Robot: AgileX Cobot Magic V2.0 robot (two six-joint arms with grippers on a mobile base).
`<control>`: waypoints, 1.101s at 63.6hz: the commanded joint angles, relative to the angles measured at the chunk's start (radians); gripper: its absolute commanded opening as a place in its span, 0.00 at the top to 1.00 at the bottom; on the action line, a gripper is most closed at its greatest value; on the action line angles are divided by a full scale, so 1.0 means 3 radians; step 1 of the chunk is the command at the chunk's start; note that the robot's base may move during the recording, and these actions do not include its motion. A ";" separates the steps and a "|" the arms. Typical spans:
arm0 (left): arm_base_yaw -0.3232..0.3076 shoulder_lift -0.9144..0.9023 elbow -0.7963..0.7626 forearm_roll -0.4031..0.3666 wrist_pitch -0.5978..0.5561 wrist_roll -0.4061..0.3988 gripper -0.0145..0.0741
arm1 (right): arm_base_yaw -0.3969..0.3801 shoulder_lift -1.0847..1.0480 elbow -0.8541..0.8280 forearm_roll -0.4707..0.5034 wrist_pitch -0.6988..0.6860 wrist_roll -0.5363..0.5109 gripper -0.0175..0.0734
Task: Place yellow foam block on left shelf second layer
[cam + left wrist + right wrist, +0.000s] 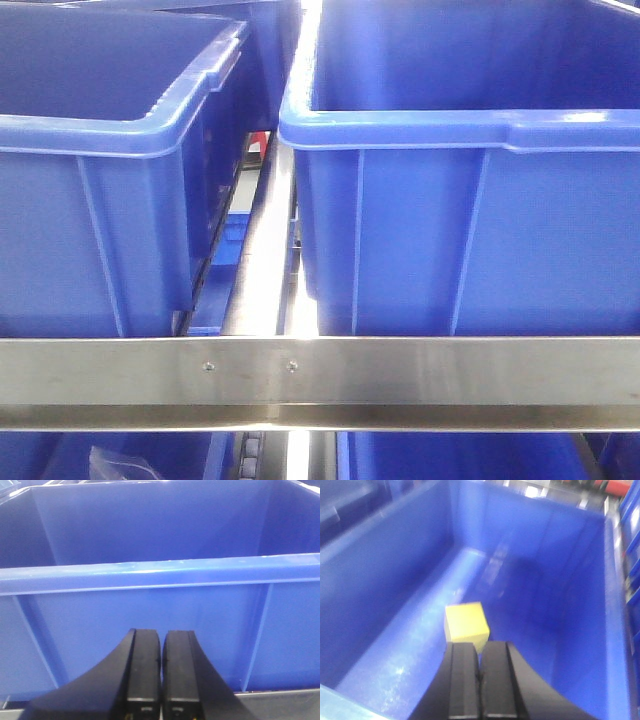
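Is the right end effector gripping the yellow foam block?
No: the yellow foam block lies on the bin floor, beyond the closed right end effector.

Yellow foam block [466,622], a matte cube, rests on a blue bin [560,630] floor.

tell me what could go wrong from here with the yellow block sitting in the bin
1. The right gripper hangs above the yellow foam block with its fingers shut; descending like that would likely push the block rather than grasp it.
2. The block lies deep on the blue bin floor, so the arm could catch the tall walls going in.
3. The left gripper, also shut, sits close to another bin's front wall and could bump it.
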 commanded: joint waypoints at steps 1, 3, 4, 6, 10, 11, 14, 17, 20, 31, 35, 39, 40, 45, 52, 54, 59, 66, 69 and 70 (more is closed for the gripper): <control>-0.0022 -0.0045 0.0086 0.0001 -0.0287 -0.0013 0.68 | -0.0016 -0.0024 -0.0097 0.0022 -0.0301 -0.0002 0.75; -0.0022 -0.0045 0.0086 0.0001 -0.0287 -0.0013 0.68 | -0.0016 -0.0024 -0.0097 0.0022 -0.0315 -0.0002 0.75; -0.0022 -0.0045 0.0086 0.0001 -0.0287 -0.0013 0.68 | -0.0016 -0.0024 -0.0094 0.0022 -0.0325 -0.0002 0.75; -0.0022 -0.0045 0.0086 0.0001 -0.0287 -0.0013 0.68 | -0.0016 -0.0025 -0.0090 0.0022 -0.0366 -0.0002 0.75; -0.0022 -0.0045 0.0086 0.0001 -0.0287 -0.0013 0.68 | -0.0016 -0.0032 -0.0019 0.0022 -0.0588 -0.0002 0.75; -0.0022 -0.0045 0.0086 0.0001 -0.0287 -0.0013 0.68 | -0.0016 -0.0036 0.0006 0.0022 -0.0652 -0.0002 0.75; -0.0022 -0.0045 0.0086 0.0001 -0.0287 -0.0013 0.68 | -0.0016 -0.0072 0.0143 0.0022 -0.0925 -0.0002 0.75; -0.0022 -0.0045 0.0086 0.0001 -0.0287 -0.0013 0.68 | -0.0030 -0.0154 0.0300 0.0022 -0.1123 -0.0002 0.75; -0.0022 -0.0045 0.0086 0.0001 -0.0287 -0.0013 0.68 | -0.0066 -0.0297 0.0462 0.0022 -0.1210 -0.0002 0.75; -0.0022 -0.0045 0.0086 0.0001 -0.0287 -0.0013 0.68 | -0.0437 -0.0863 0.0877 0.0022 -0.1133 -0.0002 0.75; -0.0022 -0.0045 0.0086 0.0001 -0.0287 -0.0013 0.68 | -0.0606 -0.1113 0.1001 0.0022 -0.1013 -0.0002 0.75; -0.0022 -0.0045 0.0086 0.0001 -0.0287 -0.0013 0.68 | -0.0776 -0.1367 0.1114 0.0022 -0.0849 -0.0002 0.75; -0.0022 -0.0045 0.0086 0.0001 -0.0287 -0.0013 0.68 | -0.0820 -0.1418 0.1139 0.0022 -0.0804 -0.0002 0.75; -0.0022 -0.0045 0.0086 0.0001 -0.0287 -0.0013 0.68 | -0.0947 -0.1720 0.1291 0.0022 -0.0659 -0.0002 0.75; -0.0022 -0.0045 0.0086 0.0001 -0.0287 -0.0013 0.68 | -0.0986 -0.2078 0.1502 0.0022 -0.0600 -0.0002 0.75; -0.0022 -0.0045 0.0086 0.0001 -0.0287 -0.0013 0.68 | -0.0986 -0.2171 0.1567 0.0022 -0.0600 -0.0002 0.75; -0.0022 -0.0045 0.0086 0.0001 -0.0287 -0.0013 0.68 | -0.0986 -0.2303 0.1669 0.0022 -0.0600 -0.0002 0.75; -0.0022 -0.0045 0.0086 0.0001 -0.0287 -0.0013 0.68 | -0.0956 -0.2370 0.1826 0.0022 -0.0660 -0.0002 0.75; -0.0022 -0.0045 0.0086 0.0001 -0.0287 -0.0013 0.68 | -0.0922 -0.2370 0.1860 0.0022 -0.0634 -0.0002 0.75; -0.0022 -0.0045 0.0086 0.0001 -0.0287 -0.0013 0.68 | -0.0911 -0.2370 0.1856 0.0022 -0.0589 -0.0002 0.75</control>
